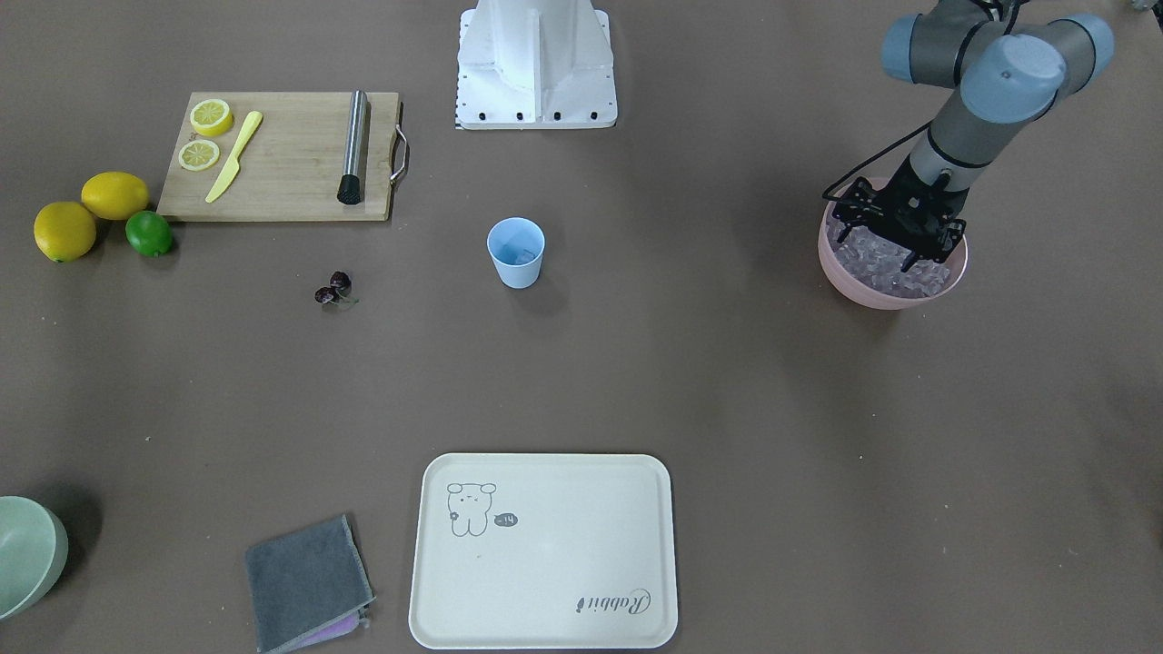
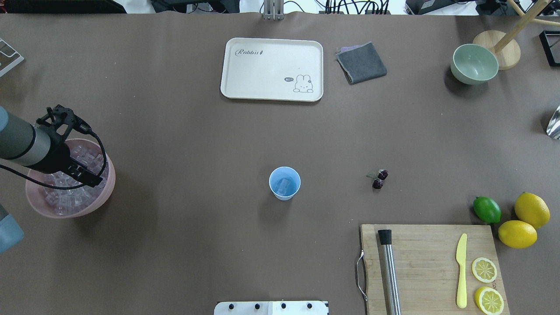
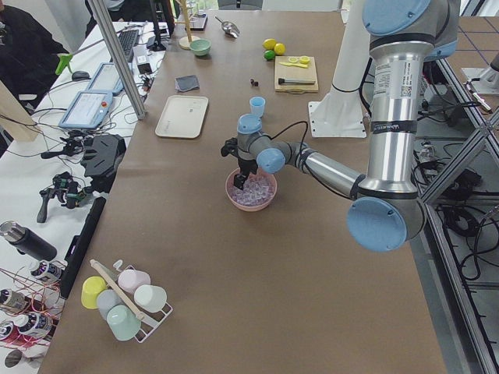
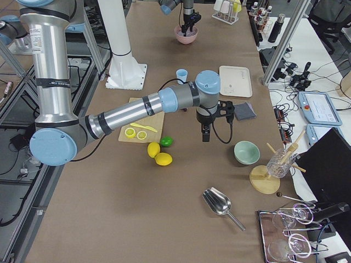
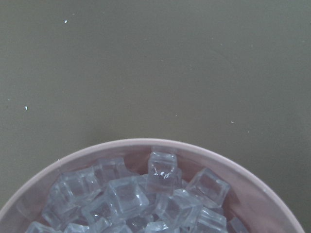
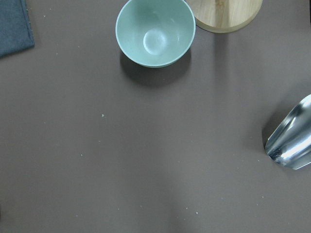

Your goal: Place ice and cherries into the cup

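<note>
I count one cup (image 1: 516, 252) standing upright mid-desk with at least one cube inside it. The cherries (image 1: 333, 290), a joined pair, lie on the bare desk (image 1: 727, 381), well apart from the cup and near the cutting board (image 1: 282, 159). The rest of the ice (image 5: 146, 194), too many cubes to count, fills one pink bowl (image 1: 872, 292). There are also two lemons (image 2: 525, 221), one lime (image 2: 487, 209), one tray (image 1: 543, 550) and one green bowl (image 2: 474, 64).

The desk is covered in brown, and a side bench holds tablets.

My left arm bends down over the pink bowl, with the left end effector (image 1: 913, 254) pointing into the ice; it is open. The right arm stretches low across the desk, and the right end effector (image 4: 206, 134) hangs near the green bowl, likewise open.
</note>
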### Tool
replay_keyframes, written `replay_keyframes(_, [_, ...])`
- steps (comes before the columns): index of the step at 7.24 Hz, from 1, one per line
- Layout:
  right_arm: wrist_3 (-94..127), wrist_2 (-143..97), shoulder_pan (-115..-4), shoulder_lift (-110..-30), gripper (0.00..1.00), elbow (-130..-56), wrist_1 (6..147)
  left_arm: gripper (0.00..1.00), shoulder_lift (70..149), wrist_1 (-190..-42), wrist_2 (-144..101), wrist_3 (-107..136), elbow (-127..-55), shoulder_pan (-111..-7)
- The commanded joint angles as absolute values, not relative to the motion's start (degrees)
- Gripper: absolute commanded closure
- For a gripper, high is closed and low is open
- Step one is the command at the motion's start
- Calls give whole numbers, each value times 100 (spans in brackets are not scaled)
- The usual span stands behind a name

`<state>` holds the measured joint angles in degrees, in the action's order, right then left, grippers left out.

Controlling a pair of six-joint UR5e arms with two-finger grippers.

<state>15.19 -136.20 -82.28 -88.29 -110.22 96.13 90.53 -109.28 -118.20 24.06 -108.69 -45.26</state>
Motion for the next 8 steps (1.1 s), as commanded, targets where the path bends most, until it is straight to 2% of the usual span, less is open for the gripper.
replay_keyframes(1, [1126, -13640, -8244, -9017, 0, -11004, 9598, 2, 9325, -10672, -12671, 1725, -11232, -6149])
replay_keyframes(3, [993, -13693, -8488, -9070, 0, -11074, 9659, 2, 9360, -10608, -12665, 1688, -11215, -6214])
replay_keyframes(6, [365, -13825, -9060, -9806, 0, -11180, 9624, 2, 9299, -10652, -12647, 1670, -11137, -6538])
replay_keyframes(8, [299, -13825, -9140, -9826, 0, -11136, 9650, 2, 9272, -10870, -12639, 1749, -10988, -6531])
